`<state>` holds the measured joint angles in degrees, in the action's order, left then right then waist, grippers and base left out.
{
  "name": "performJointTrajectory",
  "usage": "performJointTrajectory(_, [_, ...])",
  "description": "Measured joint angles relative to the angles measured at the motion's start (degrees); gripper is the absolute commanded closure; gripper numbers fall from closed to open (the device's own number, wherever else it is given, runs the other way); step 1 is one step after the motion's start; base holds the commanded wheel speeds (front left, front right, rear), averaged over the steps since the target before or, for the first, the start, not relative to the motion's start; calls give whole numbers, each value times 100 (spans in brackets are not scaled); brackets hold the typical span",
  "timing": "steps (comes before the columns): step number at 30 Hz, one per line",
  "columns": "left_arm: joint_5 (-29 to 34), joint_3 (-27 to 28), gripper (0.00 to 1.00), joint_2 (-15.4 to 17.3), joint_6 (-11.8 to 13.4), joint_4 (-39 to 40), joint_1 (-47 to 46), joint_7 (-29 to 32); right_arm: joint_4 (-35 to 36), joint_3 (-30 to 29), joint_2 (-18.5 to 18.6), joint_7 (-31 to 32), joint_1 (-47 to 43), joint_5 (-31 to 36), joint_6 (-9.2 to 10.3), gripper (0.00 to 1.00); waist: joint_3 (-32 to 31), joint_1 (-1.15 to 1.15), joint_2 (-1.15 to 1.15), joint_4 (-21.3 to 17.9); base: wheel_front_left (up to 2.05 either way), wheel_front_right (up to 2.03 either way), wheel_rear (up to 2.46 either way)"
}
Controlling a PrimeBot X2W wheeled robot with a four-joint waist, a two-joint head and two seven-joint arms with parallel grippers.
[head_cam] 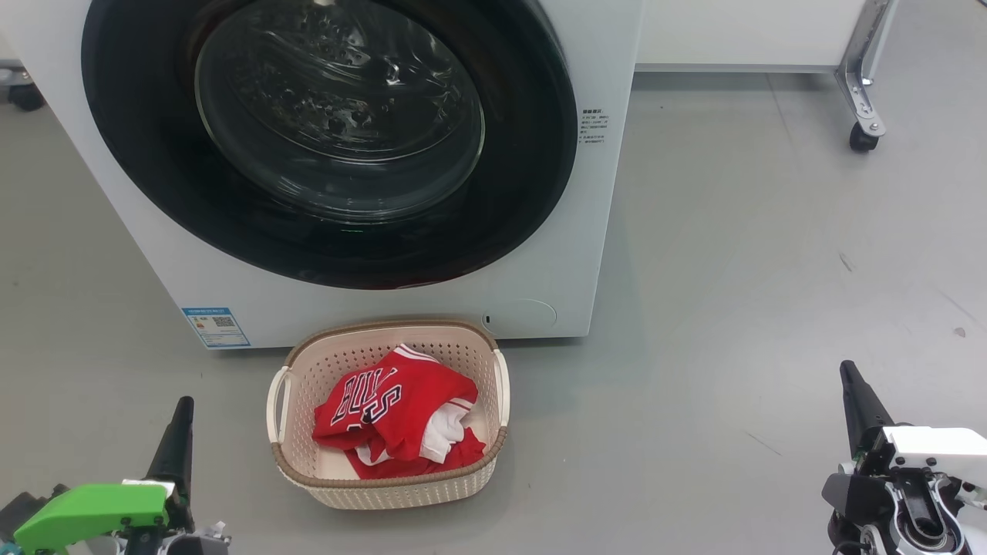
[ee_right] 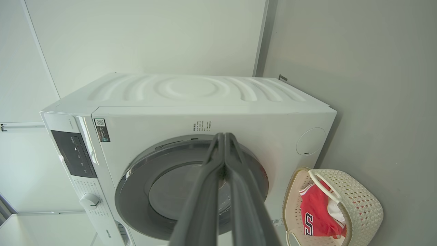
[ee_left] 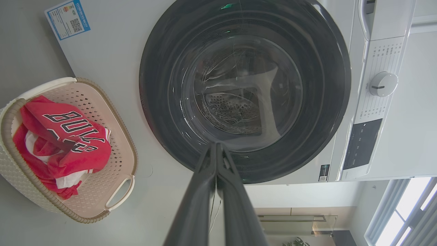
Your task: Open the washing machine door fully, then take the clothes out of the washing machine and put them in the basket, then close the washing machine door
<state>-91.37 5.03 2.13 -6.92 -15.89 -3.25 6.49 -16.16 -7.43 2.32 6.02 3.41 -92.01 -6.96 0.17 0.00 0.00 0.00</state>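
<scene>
Closing out the task, by the look of it: every step reads as done and nothing is in hand.

Door [head_cam: 331, 139]: round, black rim, glass bowl at centre. It lies flush against the front of the washer [head_cam: 609, 231], so judged shut. Through the glass the drum [ee_left: 235, 109] shows bare steel and no red cloth.

Clothes [head_cam: 393, 420]: red with white trim, "BULLS" lettering uppermost. Heaped inside the basket [head_cam: 385, 327], none hanging over the rim.

Basket: cream, perforated, brown rim, white handles. Stands on the floor [head_cam: 732, 270] just in front of the washer, below the door; whether it touches the front cannot be told.

Left gripper [head_cam: 183, 408]: fingers pressed together, holding nothing. Low at the left of the head view, well apart from basket and door.

Right gripper [head_cam: 850, 378]: fingers together, empty. Low at the right, well apart from everything.

Next move: judged none on the things themselves. At most a check of the latch, which cannot be seen to have caught. That would call for a flat push on the black rim with closed fingers, kept off the glass.

Surface: smooth matt grey floor, level, with a few scuffs and specks to the right.

Room: white wall [ee_right: 136, 34] behind the washer; blue sticker [head_cam: 216, 327] low on its front; dial [ee_left: 383, 84] beside a dark panel near its top; metal leg on a castor [head_cam: 864, 92] off to the right; bright window [ee_left: 403, 212] in the left wrist view
</scene>
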Motion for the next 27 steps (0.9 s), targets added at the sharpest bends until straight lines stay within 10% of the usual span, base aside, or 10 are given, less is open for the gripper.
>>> performJointTrajectory(27, [1,-3,100,0,0,3,-1,0,3,-2,0,5,1,0,0,100,0,0,0,0,0,0,0])
